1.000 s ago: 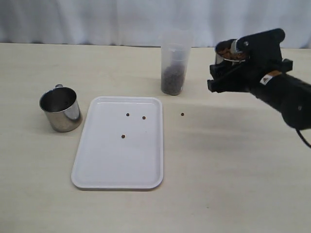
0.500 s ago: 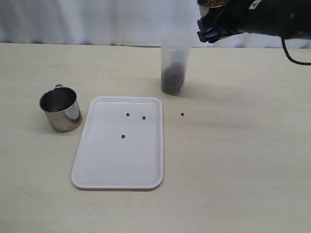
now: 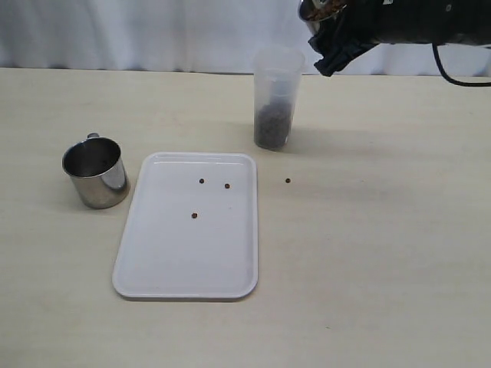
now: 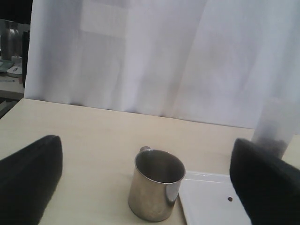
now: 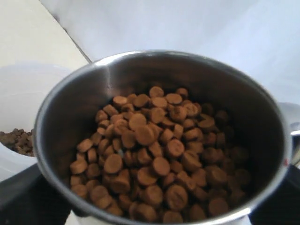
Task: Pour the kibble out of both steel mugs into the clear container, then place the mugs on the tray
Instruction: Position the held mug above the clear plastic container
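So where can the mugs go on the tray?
The tray end away from the container, past three pellets, is bare. So is the table right of it, bar one pellet. It's crowded around the container, with the full mug held beside it.

The right arm [image 3: 430,23] reaches in high and roughly level from the right, its gripper [image 3: 331,38] clamped around a steel mug [image 3: 316,9]. The left gripper [image 4: 145,183] sits high, its black fingers [image 4: 28,180] spread wide apart, holding nothing.
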{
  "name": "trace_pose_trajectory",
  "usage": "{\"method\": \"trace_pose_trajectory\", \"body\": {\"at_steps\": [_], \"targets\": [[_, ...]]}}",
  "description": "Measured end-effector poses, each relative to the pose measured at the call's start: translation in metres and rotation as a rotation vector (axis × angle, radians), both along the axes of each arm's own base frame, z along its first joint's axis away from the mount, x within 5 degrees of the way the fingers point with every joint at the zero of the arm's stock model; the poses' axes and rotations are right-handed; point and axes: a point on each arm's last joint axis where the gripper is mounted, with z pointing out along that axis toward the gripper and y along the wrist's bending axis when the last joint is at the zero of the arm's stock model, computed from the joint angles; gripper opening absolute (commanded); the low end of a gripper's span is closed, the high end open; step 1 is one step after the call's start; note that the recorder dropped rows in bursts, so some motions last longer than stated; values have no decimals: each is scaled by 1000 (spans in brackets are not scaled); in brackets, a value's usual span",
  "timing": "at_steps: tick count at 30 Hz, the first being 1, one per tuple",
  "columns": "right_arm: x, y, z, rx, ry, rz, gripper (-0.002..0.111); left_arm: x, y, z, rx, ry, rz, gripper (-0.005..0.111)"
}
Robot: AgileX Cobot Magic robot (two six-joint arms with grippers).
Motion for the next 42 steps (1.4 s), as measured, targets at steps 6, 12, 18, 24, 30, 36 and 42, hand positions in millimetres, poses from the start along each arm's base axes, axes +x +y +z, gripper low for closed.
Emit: {"method": "trace_pose_trajectory", "body": {"at_steps": [6,12,18,24,30,36,42], "targets": [[3,1,5,-65,-35,38,5,0,0,0,0,0,0,97],[17,6,27,-59,-62,50,5,0,0,0,0,0,0,97],[29,10,22,-70,-35,61,5,0,0,0,0,0,0,97],[34,9,6,-163,-8,92,5,0,0,0,0,0,0,97],[34,13,5,-257,-33,134,5,0,0,0,0,0,0,97],[31,25,8,-272,-68,164,5,0,0,0,0,0,0,97],[32,25,8,-303,-82,176,5,0,0,0,0,0,0,97]]}}
